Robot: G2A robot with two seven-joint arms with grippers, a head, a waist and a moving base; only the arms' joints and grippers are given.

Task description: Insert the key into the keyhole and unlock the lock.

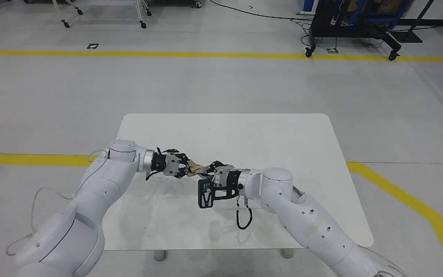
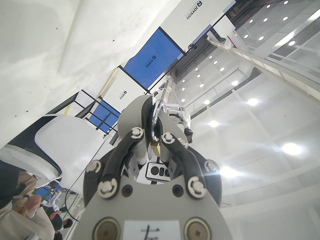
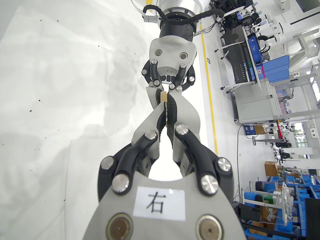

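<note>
Over the near middle of the white table my two arms meet tip to tip. My left gripper is clamped tight on the lock, with a pad on either side of its silver shackle and its brass body towards my wrist, held in the air above the tabletop. My right gripper faces it, fingers pressed together, tips right at the brass body. The pads hide whatever they pinch, so I cannot tell if the key is there.
</note>
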